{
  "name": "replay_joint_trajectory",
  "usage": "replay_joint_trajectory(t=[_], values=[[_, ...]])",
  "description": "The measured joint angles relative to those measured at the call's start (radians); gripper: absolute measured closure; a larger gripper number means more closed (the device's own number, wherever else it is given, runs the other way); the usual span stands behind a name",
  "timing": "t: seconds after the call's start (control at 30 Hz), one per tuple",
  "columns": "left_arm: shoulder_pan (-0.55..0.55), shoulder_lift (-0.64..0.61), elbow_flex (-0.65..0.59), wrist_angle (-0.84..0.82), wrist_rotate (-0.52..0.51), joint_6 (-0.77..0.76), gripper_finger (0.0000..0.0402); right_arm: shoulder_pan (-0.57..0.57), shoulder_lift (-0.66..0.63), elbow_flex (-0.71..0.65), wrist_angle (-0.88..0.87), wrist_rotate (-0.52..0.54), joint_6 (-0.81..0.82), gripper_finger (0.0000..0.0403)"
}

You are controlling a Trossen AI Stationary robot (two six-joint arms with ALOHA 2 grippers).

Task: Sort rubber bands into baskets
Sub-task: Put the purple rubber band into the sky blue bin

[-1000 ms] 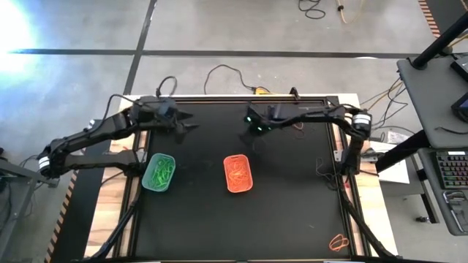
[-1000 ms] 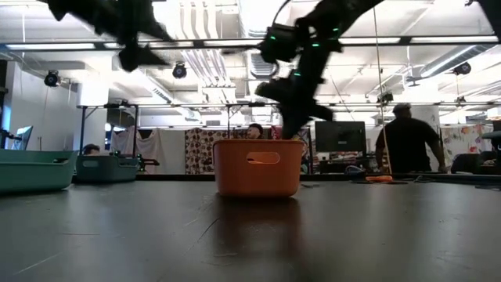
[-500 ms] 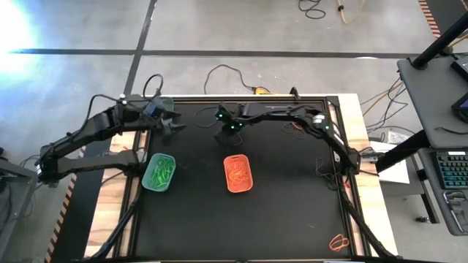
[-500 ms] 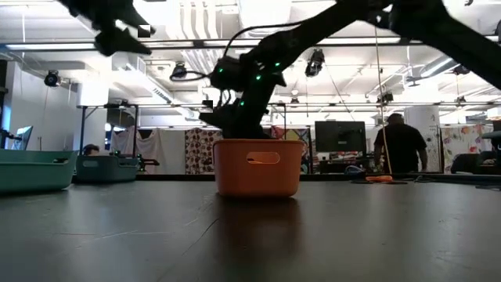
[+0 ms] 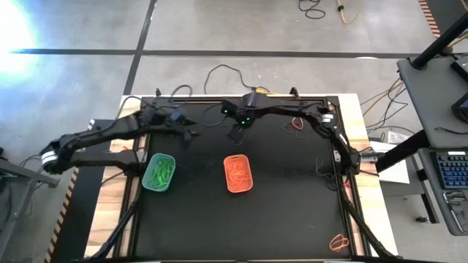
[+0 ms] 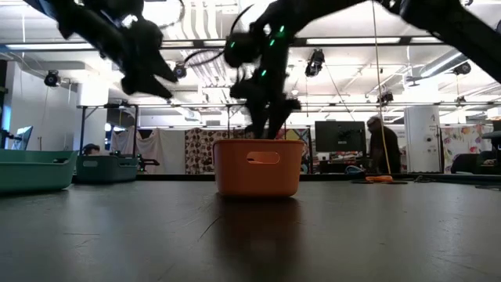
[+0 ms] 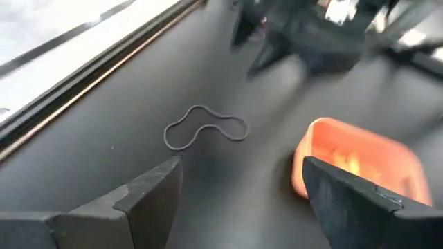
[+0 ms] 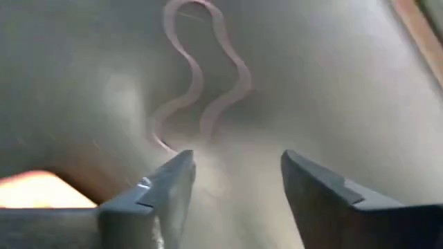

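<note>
One dark rubber band lies flat in a wavy loop on the black table, near the far edge, and the right wrist view shows the same loop just ahead of the right gripper, whose jaws stand spread with nothing between them. From above, the right gripper hangs over the far middle of the table, beyond the orange basket, which holds orange-red bands and sits near the table's centre. Off to the left edge rests the light green basket with green bands heaped in it. More bands lie loose: a small dark tangle near the far right side, and an orange loop at the near right corner. The left gripper hovers over the far left part of the table, above and beyond the green basket, its jaws also spread and empty, pointing toward the dark band and the orange basket. In the low view the orange basket stands mid-table, a teal basket at the left edge and a darker one just beside it. A person stands in the room behind.
</note>
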Motion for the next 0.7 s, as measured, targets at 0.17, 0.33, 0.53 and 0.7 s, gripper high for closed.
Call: replay_joint_trajectory(t=[0.17,0.33,0.53,0.7], values=[[0.004,0.193,0.005,0.112,0.025,0.186,0.0119,0.019,-0.133,-0.021,-0.06,0.082,0.007,0.0152],[0.009,0.396,0.03,0.238,0.025,0.362,0.0119,0.053,-0.272,-0.069,-0.051,0.084,0.065,0.0126],[0.018,0.598,0.105,0.358,0.026,0.507,0.0113,0.113,-0.411,-0.152,-0.047,0.085,0.175,0.0111],[0.021,0.79,0.243,0.29,0.025,0.563,0.0109,0.165,-0.489,-0.239,-0.043,0.084,0.281,0.0108]])
